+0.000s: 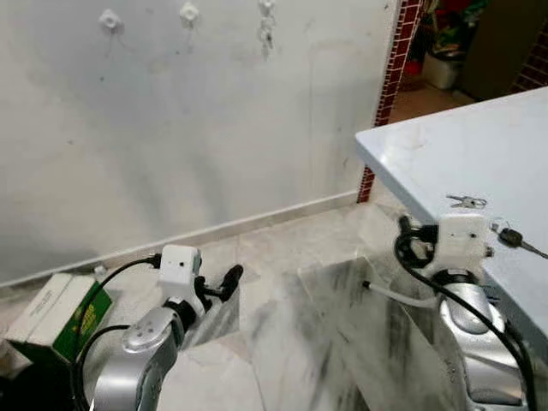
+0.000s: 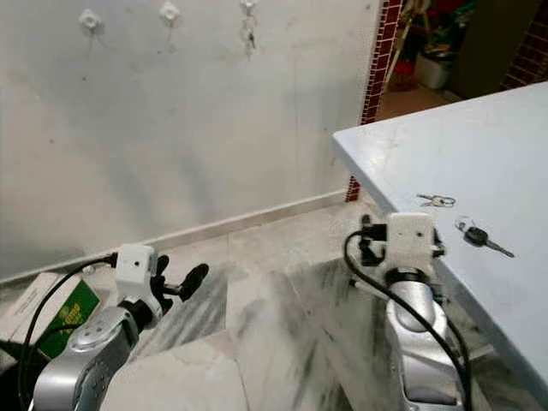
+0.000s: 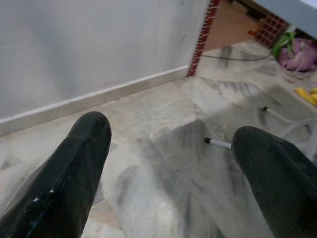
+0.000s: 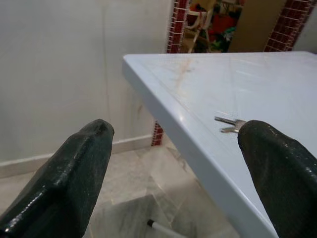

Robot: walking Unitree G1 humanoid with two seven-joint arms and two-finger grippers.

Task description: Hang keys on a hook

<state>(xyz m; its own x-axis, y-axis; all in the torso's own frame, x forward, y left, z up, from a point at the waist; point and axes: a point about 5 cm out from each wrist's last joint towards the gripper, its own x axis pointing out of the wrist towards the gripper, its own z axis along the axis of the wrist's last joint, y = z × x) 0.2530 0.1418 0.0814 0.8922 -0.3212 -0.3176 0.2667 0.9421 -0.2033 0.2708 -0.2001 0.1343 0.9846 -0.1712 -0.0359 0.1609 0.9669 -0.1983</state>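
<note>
While both arms hang low over the marble floor [image 1: 282, 342], silver keys [image 1: 467, 202] and a black-headed key [image 1: 507, 237] lie near the table's [image 1: 479, 145] left edge, well to the right of the wall hooks [image 1: 189, 12]. Along the left gripper [image 3: 168, 148], wide-spread fingers frame floor. Along the right gripper [image 4: 173, 148], equally wide and holding nothing, the silver keys lie just beside one fingertip [image 4: 277, 148].

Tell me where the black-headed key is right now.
The black-headed key lies on the pale blue table on the robot's right, near its front edge, just right of the small silver keys and beside the right arm's wrist.
</note>
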